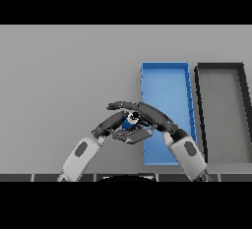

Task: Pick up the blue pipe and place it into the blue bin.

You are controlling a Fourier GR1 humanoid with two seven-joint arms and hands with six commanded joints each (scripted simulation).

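Blue pipe [131, 120] held in the left [114, 123] hand, the right [147, 116] hand open around it, at blue bin [165, 69] left edge.

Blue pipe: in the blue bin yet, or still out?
Out. The blue pipe sits between both hands, left hand and right hand, at the blue bin's left wall.

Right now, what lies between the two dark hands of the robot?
In the head view, a small blue pipe sits between the left hand and the right hand, whose fingers are open around it, beside the blue bin.
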